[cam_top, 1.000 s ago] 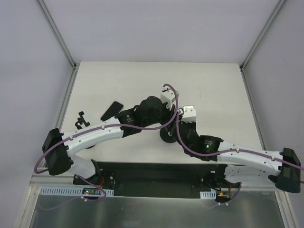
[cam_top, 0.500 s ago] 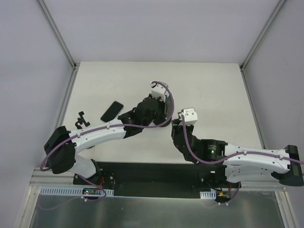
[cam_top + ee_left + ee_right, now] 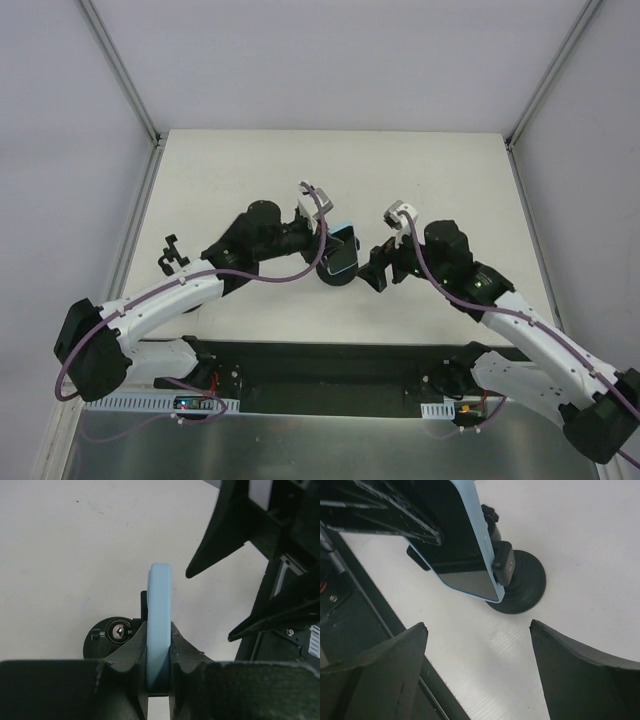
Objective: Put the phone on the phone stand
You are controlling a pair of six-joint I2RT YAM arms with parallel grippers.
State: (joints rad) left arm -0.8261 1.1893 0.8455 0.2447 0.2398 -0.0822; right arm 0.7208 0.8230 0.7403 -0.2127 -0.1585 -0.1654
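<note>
My left gripper (image 3: 332,238) (image 3: 159,645) is shut on a phone in a light-blue case (image 3: 345,245) (image 3: 159,605) (image 3: 465,555) and holds it edge-up by its sides. The phone's black screen faces the right wrist view. It is tilted, with its two sides between the jaws of the phone stand's clamp; I cannot tell whether it is seated. The stand's round black base hangs above the table. My right gripper (image 3: 380,268) (image 3: 477,640) stands open just right of the stand and holds nothing.
A small black bracket (image 3: 172,255) stands near the table's left edge. The black mounting plate (image 3: 320,365) runs along the near edge. My left forearm (image 3: 180,290) crosses the left part of the table, and walls close in the back and sides.
The right gripper opened to the right of the stand. The left arm swung, moving the blue-cased phone and the stand together. It now covers the black phone at left.
</note>
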